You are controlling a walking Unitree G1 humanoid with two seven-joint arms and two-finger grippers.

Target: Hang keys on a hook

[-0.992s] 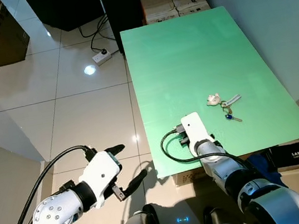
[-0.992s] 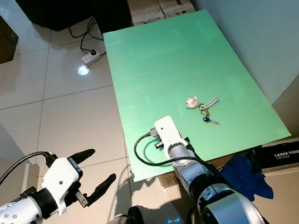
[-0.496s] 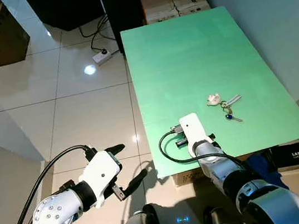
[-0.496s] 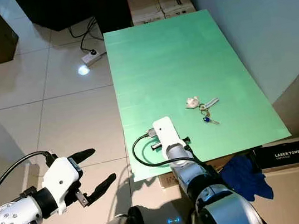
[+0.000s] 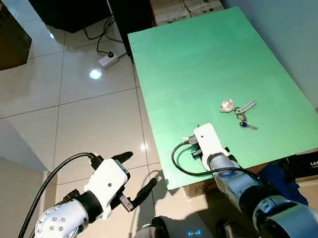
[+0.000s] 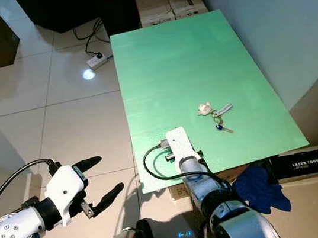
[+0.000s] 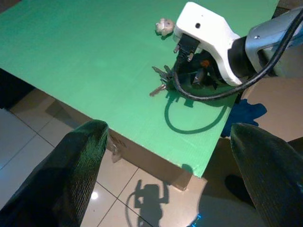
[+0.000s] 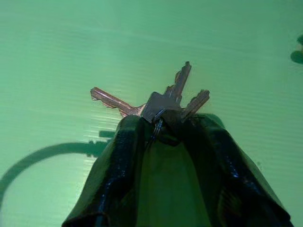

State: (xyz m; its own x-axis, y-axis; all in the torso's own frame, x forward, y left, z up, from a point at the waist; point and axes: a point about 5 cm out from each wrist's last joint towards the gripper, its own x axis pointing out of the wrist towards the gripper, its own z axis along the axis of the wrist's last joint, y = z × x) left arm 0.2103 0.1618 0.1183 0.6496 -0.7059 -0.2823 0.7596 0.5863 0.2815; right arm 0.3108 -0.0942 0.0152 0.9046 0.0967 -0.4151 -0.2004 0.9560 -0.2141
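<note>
While pinched: keys (image 8: 161, 103); right gripper (image 8: 163, 124)

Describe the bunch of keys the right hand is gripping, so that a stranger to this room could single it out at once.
Start at the green table against the wall and go to its near edge, where the right hand is lowered. Pinched between its black fingers is a bunch of bare metal keys, fanned out on the tabletop. Unlike the other key bunch farther in, it has no white charm or blue tag.

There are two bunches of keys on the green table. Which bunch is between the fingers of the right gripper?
The plain brown keys near the table's front edge, pinched by the right gripper. The other bunch, with a white charm and a blue-headed key, lies apart and untouched.
</note>
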